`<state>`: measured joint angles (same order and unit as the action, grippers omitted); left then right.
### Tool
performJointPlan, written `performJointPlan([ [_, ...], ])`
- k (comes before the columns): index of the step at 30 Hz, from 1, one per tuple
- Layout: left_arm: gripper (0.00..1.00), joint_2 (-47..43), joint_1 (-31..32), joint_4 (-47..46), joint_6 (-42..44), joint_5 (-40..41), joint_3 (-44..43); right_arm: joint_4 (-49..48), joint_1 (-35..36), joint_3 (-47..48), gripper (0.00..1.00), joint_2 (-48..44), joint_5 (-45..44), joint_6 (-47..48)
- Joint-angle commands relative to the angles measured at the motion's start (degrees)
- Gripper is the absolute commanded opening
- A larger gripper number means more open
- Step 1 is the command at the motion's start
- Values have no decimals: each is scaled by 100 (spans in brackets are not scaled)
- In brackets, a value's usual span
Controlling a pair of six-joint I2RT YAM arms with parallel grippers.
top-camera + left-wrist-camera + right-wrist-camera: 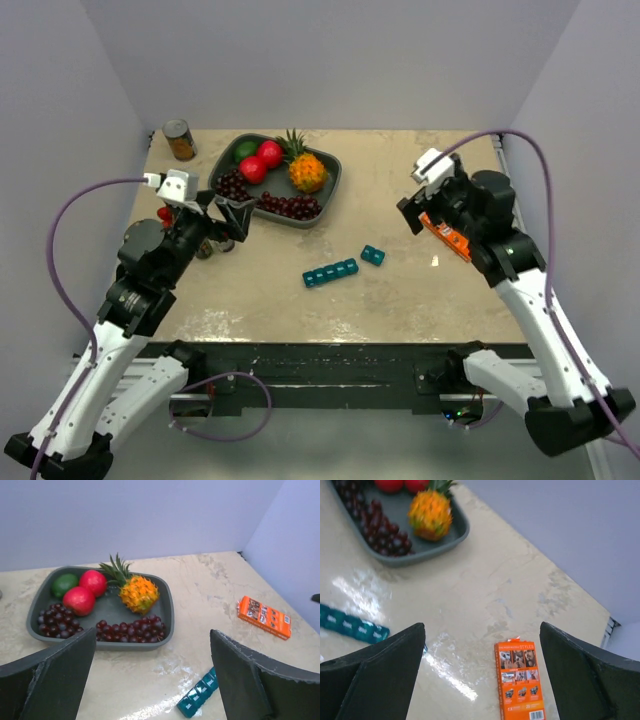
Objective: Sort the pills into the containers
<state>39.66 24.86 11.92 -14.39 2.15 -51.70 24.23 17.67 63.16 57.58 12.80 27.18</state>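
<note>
2 container strips lay on the surface, the longer one roughly 8-to-2 o'clock: 4 o'clock from the spread left gripper, 8 o'clock from the nearer, also spread right gripper.

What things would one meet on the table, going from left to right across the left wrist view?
green fruit → spiky orange fruit → teal containers → orange box. The red fruits and grapes overlap others, so they are left out.
</note>
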Motion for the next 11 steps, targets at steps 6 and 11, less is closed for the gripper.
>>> performJointPlan([
  [6,100,-309,-25,881,165,181,-313,73,-544,723,99,-547,-851,-2208],
  [11,100,-485,-25,987,226,145,-341,231,-765,900,99,-450,-270,-2243],
])
